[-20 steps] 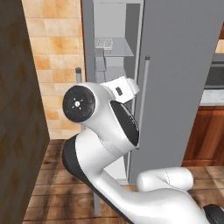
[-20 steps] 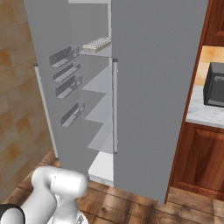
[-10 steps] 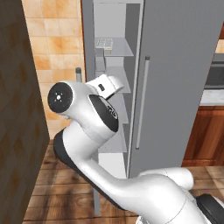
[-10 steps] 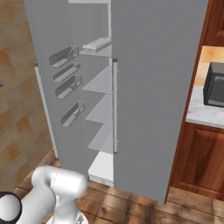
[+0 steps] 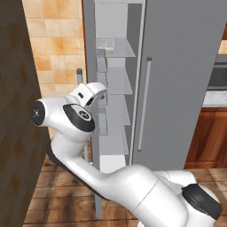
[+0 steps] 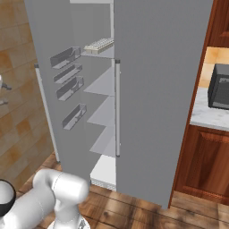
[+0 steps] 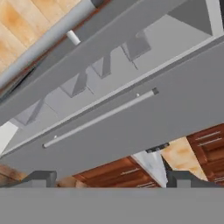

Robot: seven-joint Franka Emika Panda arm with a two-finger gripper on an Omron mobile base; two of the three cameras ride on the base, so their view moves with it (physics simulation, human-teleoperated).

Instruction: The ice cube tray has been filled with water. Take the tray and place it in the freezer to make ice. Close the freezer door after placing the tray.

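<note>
ice cube tray (image 6: 99, 44) | top freezer (image 6: 105, 85) shelf; well above open hand (image 7: 107, 179)

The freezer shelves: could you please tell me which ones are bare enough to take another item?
In the freezer, the top shelf is taken at its front by the ice cube tray. The three shelves below it, bordered by the open door's bins and the right door, look bare.

- Right fridge door (image 5: 186, 80): plain grey, shut, vertical bar handle (image 5: 144, 104) near its left edge.
- Microwave (image 6: 219, 87): dark, on a pale worktop (image 6: 205, 117), right of the fridge.
- Wooden base cabinets (image 6: 201, 161) below the worktop.
- Tan tiled wall (image 5: 51, 48) left of the fridge.
- Wood plank floor (image 6: 134, 210).
- Dark brown panel (image 5: 15, 133) at far left.
</note>
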